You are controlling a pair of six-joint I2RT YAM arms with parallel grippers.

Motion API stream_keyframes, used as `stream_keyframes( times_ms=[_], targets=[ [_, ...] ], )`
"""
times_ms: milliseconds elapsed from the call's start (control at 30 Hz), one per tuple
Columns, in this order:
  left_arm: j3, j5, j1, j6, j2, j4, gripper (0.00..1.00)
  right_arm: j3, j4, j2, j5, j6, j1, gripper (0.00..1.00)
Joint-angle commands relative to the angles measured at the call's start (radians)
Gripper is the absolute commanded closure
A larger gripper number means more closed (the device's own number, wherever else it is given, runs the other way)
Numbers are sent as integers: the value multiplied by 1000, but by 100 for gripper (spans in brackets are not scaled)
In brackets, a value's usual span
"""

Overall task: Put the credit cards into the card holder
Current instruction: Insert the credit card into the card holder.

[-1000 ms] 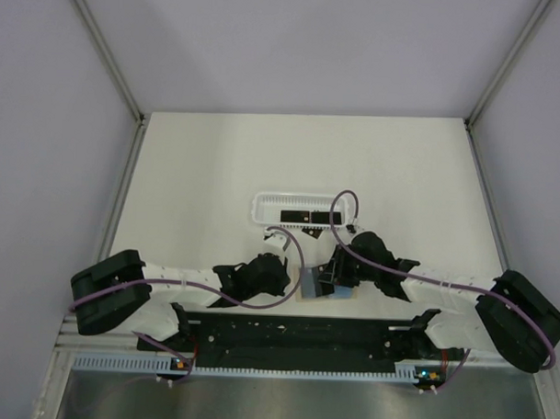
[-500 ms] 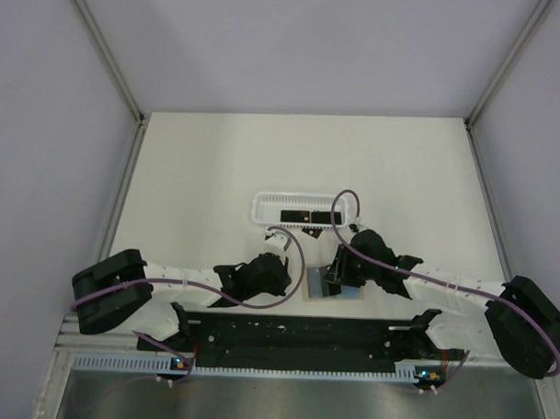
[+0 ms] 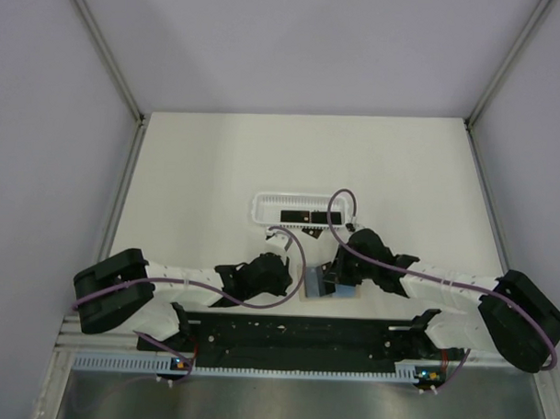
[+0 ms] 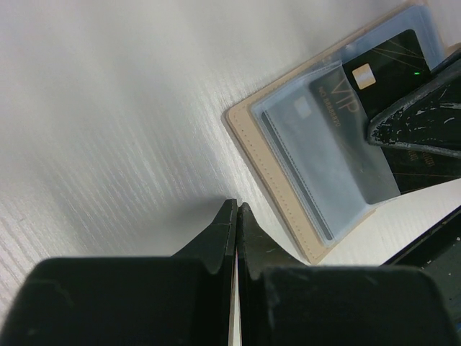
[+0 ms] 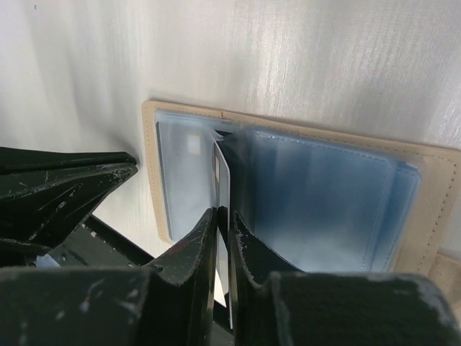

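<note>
Thin black credit card [image 5: 220, 173] pinched edge-on by right gripper [image 5: 223, 216] over open tan plastic-sleeved card holder [image 5: 324, 194]; left gripper [image 4: 236, 209] closed, empty, just beside it.

- Card holder [image 4: 265, 162]: tan, open, flat, clear sleeves up.
- VIP card [image 4: 389, 65]: black, on edge at a sleeve mouth.
- Remaining cards [image 3: 298, 215]: black, two in basket [image 3: 257, 207], one at its front edge.

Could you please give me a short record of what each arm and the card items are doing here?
left tool: shut, empty, beside the card holder
right tool: shut on a credit card, its leading edge at a clear sleeve
card holder: lies open on the table, a VIP card not yet fully sleeved
white basket: behind the holder, black cards inside
</note>
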Motion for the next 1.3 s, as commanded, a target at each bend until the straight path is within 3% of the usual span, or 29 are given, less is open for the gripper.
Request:
stream_keyframes(
  times_ms=[0,167,333,667,1267],
  targets=[
    [23,8,-1,13,12,-8,100,23,9,14,-9,-12,8,87],
    [22,7,-1,14,9,-11,100,53,-79,-27,34,-35,11,71],
    [20,8,-1,14,7,-10,100,73,-154,-75,66,-44,11,67],
    [17,10,-1,13,14,-2,100,92,-249,-104,124,-61,11,65],
    [37,34,-1,29,40,13,100,87,-197,-46,135,-69,11,71]
  ],
)
